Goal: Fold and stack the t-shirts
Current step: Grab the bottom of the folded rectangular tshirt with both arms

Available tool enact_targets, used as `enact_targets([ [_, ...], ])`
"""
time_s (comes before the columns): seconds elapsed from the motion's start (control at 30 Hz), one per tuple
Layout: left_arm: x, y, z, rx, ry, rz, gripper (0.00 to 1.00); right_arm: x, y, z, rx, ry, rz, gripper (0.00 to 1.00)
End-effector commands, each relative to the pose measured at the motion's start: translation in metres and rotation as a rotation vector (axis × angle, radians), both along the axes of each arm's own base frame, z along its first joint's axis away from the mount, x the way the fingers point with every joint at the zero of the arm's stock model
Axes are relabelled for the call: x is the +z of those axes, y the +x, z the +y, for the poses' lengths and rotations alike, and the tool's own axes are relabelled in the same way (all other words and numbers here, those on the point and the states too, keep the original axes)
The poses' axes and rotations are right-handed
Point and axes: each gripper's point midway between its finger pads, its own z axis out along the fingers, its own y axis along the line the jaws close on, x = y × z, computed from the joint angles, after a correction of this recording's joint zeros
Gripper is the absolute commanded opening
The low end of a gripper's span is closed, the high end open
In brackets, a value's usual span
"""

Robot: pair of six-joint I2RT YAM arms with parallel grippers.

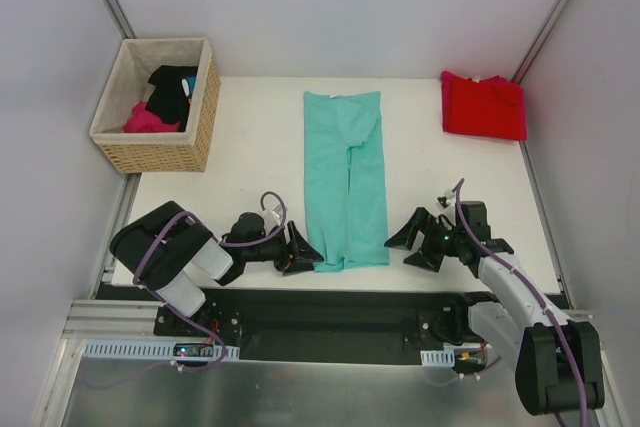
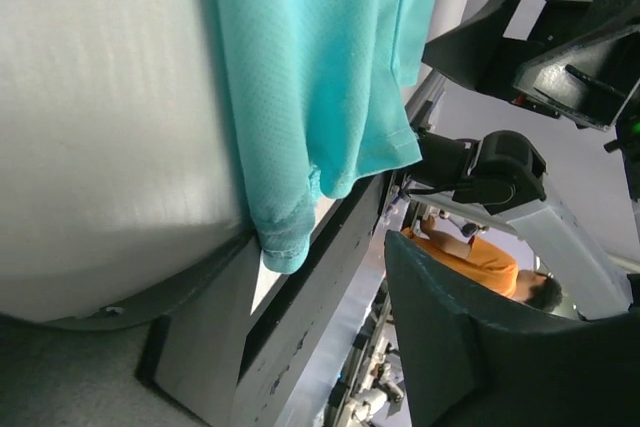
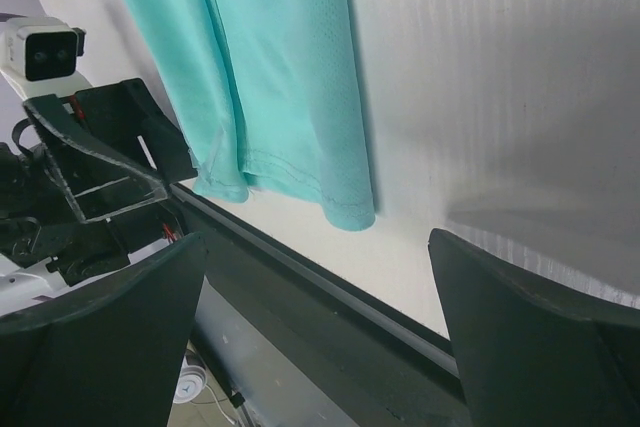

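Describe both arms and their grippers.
The left arm and right arm have black joints and white link covers, each trailing a looping purple cable. The left gripper and right gripper are matte black with broad wedge-shaped fingers.

No legible text, labels, numbers, or signs anywhere

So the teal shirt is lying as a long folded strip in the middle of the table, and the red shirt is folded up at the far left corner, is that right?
Not quite. The red shirt is folded at the far right corner; the far left corner holds the basket. The top external view shows this. The teal shirt does lie as a long folded strip in the middle of the table.
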Motion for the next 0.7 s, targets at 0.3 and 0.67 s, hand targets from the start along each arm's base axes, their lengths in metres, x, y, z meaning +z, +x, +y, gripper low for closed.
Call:
enact_targets([
  [0.3,-0.042,-0.007,0.015,0.026,0.163,0.083,0.4,0.013,0.007,0.002,-0.005,0.025,-0.063,0.98],
  [0.67,-0.039,-0.002,0.015,0.026,0.183,0.064,0.0,0.017,0.005,0.002,0.003,0.026,-0.081,0.97],
])
